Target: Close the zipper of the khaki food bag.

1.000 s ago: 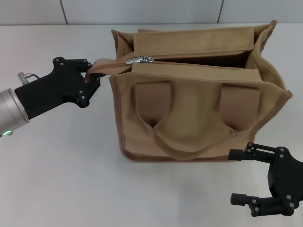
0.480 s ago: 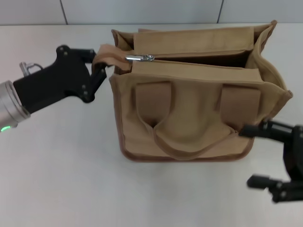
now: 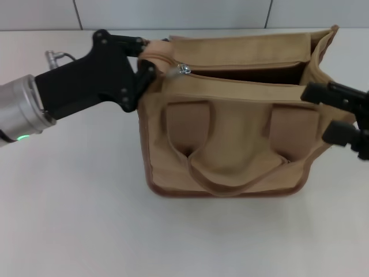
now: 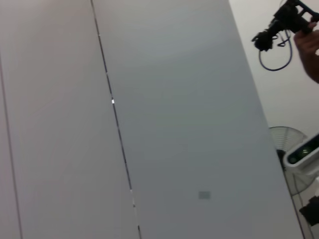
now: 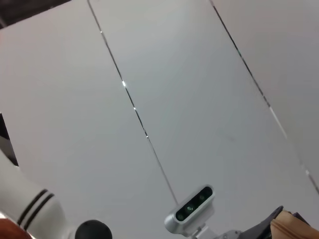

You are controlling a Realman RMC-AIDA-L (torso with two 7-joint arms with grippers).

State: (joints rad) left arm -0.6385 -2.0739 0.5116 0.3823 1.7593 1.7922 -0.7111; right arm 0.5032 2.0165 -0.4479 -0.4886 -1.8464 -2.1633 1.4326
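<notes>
The khaki food bag (image 3: 230, 133) stands upright on the white table, one looped handle hanging down the near side. The zipper (image 3: 242, 72) lies open along the bag's top, and its silver pull tab (image 3: 183, 69) sits near the left end. My left gripper (image 3: 147, 57) is shut on the bag's side strap (image 3: 157, 51) at the top left corner. My right gripper (image 3: 331, 112) is open and empty, hovering against the bag's right end just below the top edge. A corner of the bag also shows in the right wrist view (image 5: 294, 224).
The white table (image 3: 86, 219) stretches out in front of and to the left of the bag. A grey panelled wall (image 3: 173, 11) runs along the back. Both wrist views show mostly wall panels; the right one also shows a small mounted camera (image 5: 192, 209).
My left gripper has moved right and up with the strap, bunching it at the bag's corner. My right gripper has risen from the table's front right to the bag's right end.
</notes>
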